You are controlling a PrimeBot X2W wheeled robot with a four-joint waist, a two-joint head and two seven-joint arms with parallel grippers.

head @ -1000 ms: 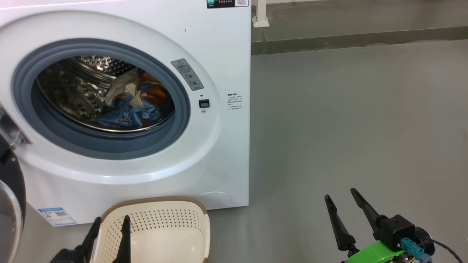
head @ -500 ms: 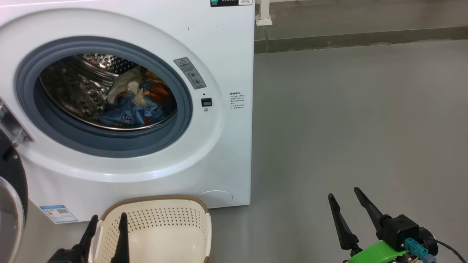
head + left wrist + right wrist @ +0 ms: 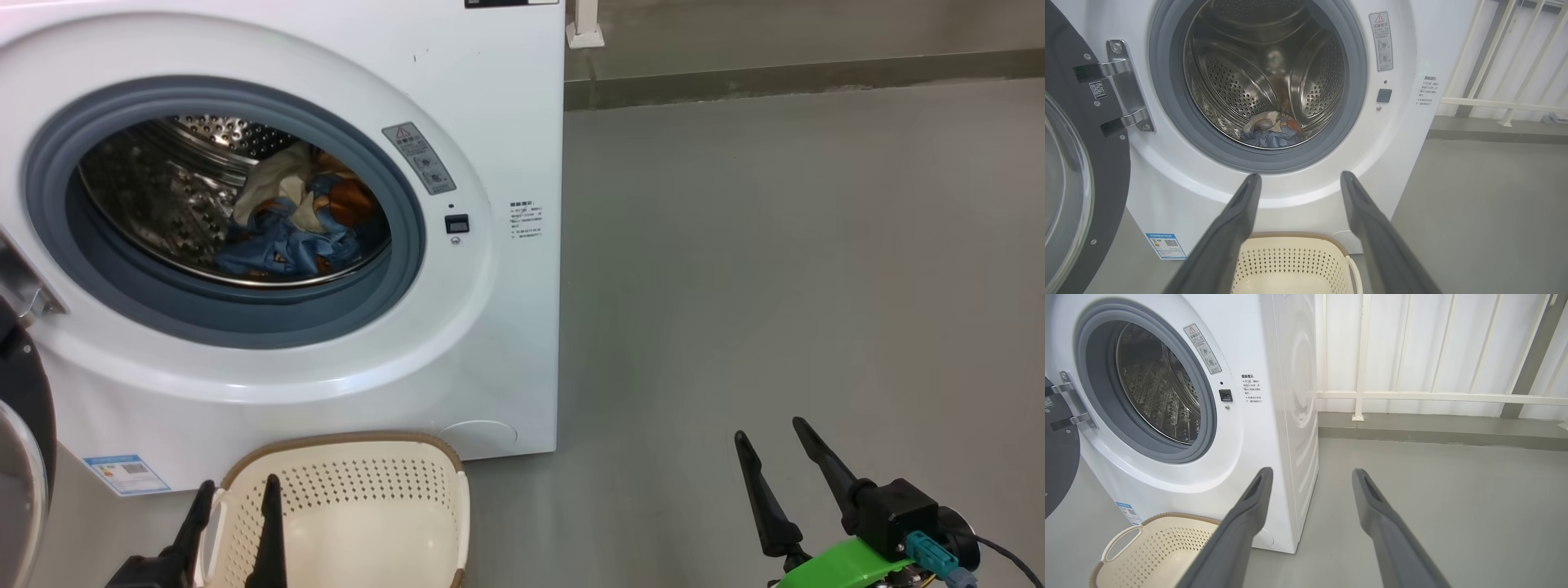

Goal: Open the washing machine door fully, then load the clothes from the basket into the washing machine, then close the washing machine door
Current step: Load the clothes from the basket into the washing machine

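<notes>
One washing machine [image 3: 506, 327], one basket [image 3: 367, 482], two grippers, and both are spread wide with nothing between their fingers! The left gripper [image 3: 237, 490] hovers well above the basket, which sits on the grey floor [image 3: 775, 245] just in front of the machine with its bare cream bottom showing. The right gripper [image 3: 767, 433] hangs over open floor, well to the right. One washing machine door [image 3: 33, 392] stands swung out on the left. The clothes [image 3: 286, 237] lie in a single tangled heap at the bottom of the steel drum, blue, cream and orange folds together. The left wrist view looks straight down the drum and picks out two metal hinge brackets [image 3: 1124, 122] carrying the door, plus one of the basket's white handles at the lower right. The right wrist view comes in from the side, giving the machine's white side panel, a white railing [image 3: 1412, 396] behind it, and the basket's other handle.
</notes>
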